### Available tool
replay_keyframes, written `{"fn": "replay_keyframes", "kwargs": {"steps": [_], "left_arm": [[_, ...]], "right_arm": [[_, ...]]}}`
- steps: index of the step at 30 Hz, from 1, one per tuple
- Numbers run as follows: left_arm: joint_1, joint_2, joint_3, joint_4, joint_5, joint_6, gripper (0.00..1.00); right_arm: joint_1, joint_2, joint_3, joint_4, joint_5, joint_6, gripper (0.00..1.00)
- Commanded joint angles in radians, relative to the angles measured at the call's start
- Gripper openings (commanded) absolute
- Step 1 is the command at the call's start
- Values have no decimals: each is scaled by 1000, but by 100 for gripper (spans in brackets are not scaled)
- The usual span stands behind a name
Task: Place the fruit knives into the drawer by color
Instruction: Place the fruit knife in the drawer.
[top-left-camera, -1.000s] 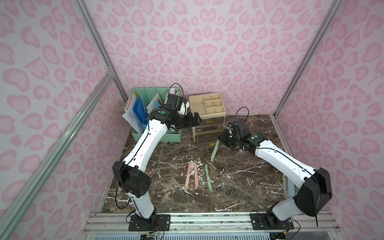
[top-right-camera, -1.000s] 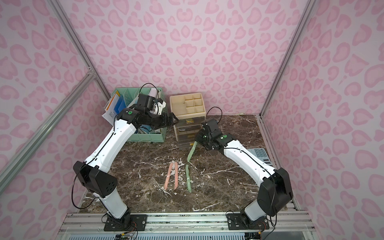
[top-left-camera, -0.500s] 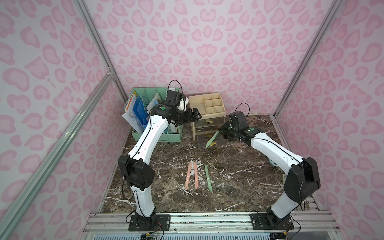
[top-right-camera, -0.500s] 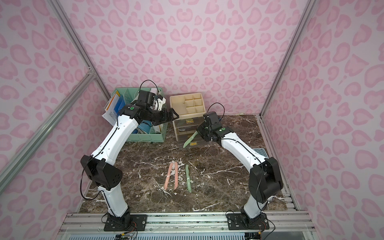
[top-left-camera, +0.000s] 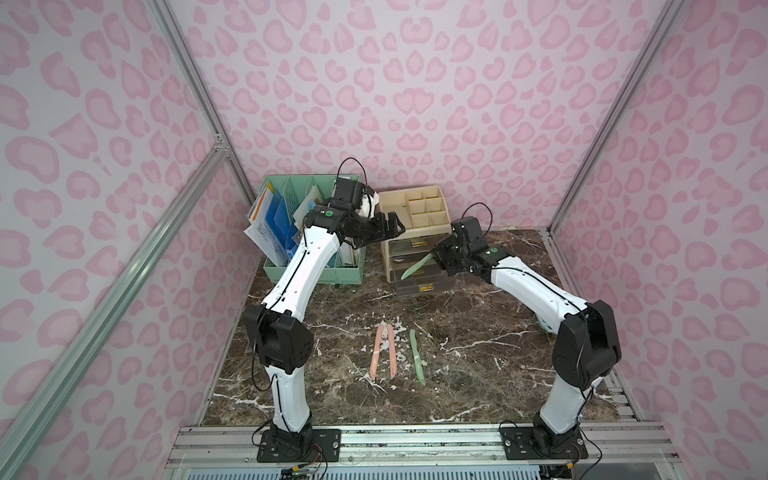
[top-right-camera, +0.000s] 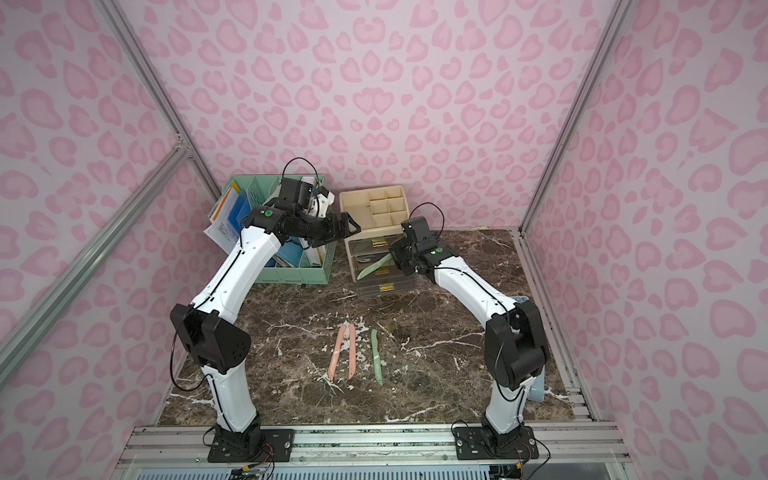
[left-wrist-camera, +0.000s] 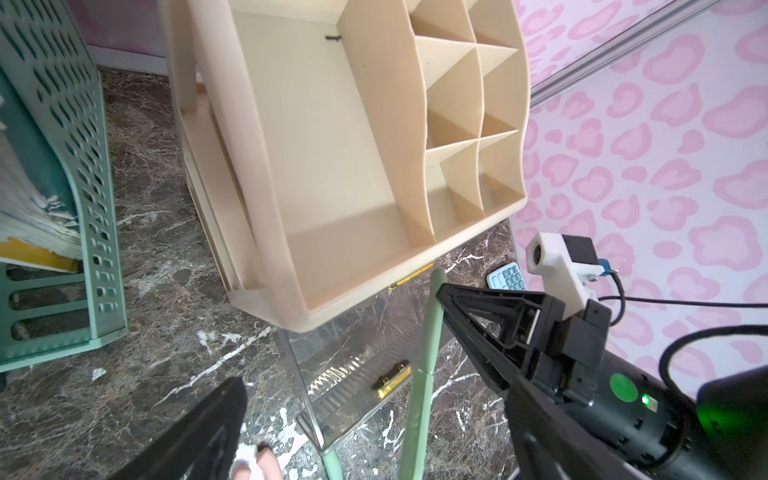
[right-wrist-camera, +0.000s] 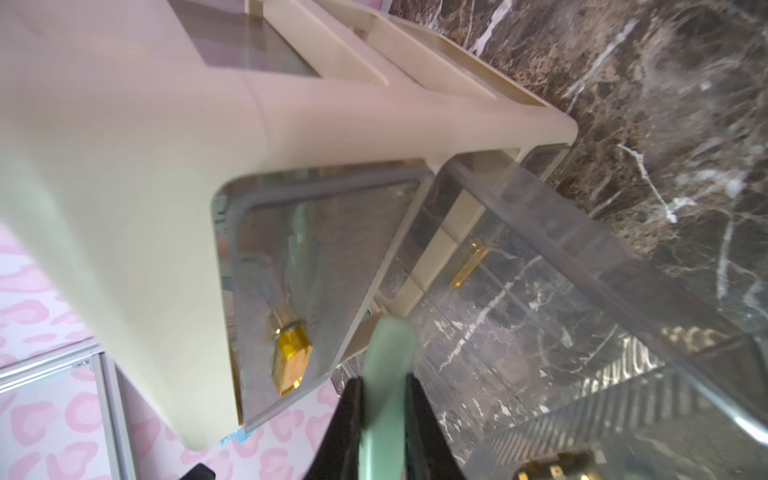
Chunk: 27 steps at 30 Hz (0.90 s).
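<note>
My right gripper (top-left-camera: 439, 254) (right-wrist-camera: 384, 415) is shut on a mint green fruit knife (top-left-camera: 417, 267) (top-right-camera: 374, 267) (right-wrist-camera: 390, 345) (left-wrist-camera: 424, 374). It holds the knife slanted in front of the beige drawer unit (top-left-camera: 415, 208) (top-right-camera: 370, 208), above the pulled-out clear bottom drawer (top-left-camera: 424, 286) (left-wrist-camera: 353, 361). My left gripper (top-left-camera: 394, 226) (top-right-camera: 347, 227) stands open over the unit's left front corner, holding nothing. Two pink knives (top-left-camera: 376, 351) (top-left-camera: 390, 349) and a second green knife (top-left-camera: 417, 355) (top-right-camera: 376, 355) lie side by side on the marble table.
A mint green file basket (top-left-camera: 320, 276) with papers and folders stands left of the drawer unit, under my left arm. A blue calculator (left-wrist-camera: 507, 279) lies near the right wall. The top drawer (right-wrist-camera: 316, 266) is closed, its gold handle (right-wrist-camera: 291, 357) beside the knife.
My right arm has carried the green knife back towards the drawer unit, and the knife has tilted from hanging to slanted. My left gripper has moved back slightly over the unit.
</note>
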Motion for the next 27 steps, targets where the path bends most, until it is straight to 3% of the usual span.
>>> {"fn": "replay_keyframes", "kwargs": {"steps": [1,17,27], "left_arm": [[6,7,13,20,22,0,98],[21,23,25,32,35,-14,98],[24,23,23,32,37,-14,98]], "right_arm": [[-2,13,17,-17,26,20,21],[-15,67,63,-53,25,12,21],[-33,25,-3,-8,40,17,20]]}}
